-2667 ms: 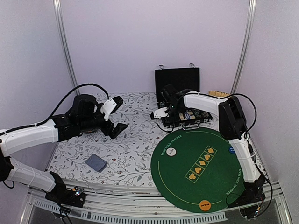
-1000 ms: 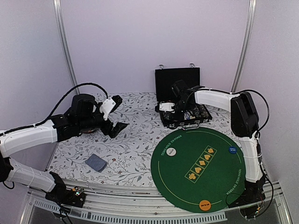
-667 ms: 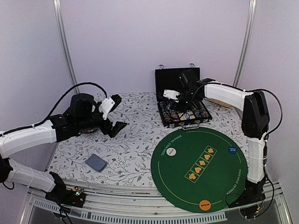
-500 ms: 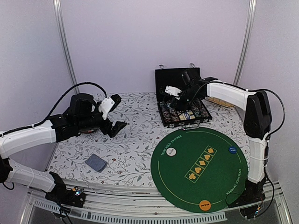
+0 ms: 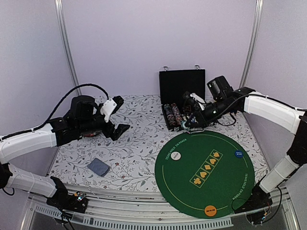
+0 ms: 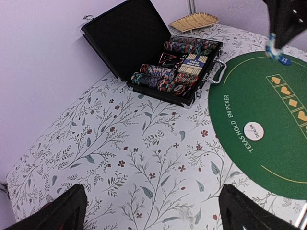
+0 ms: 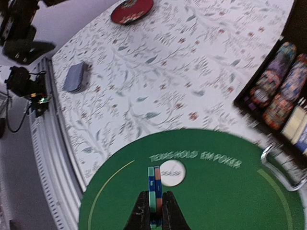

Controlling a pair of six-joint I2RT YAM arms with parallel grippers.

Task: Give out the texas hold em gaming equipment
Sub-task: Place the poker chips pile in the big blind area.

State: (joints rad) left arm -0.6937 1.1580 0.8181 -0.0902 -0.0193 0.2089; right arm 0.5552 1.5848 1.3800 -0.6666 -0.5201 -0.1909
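Chips [image 7: 154, 189] pinched edge-on in R gripper [image 5: 185, 125], arm stretched over far mat [image 5: 225, 187] edge; L gripper [image 5: 119, 116] hovers wide open, empty.

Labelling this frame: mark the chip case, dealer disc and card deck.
chip case [image 6: 125, 37], left wrist view, open lid's inner face
dealer disc [image 6: 254, 130], left wrist view, its centre
card deck [image 5: 99, 166], top view, top card's back

walls [image 5: 144, 38]: plain pale lilac | corner rails [image 5: 66, 48]: metal | table [image 5: 139, 158]: white floral cloth | light: even

On table [image 5: 139, 148]: green poker mat [image 5: 182, 187], open chip case [image 5: 182, 84], card deck [image 5: 99, 166].
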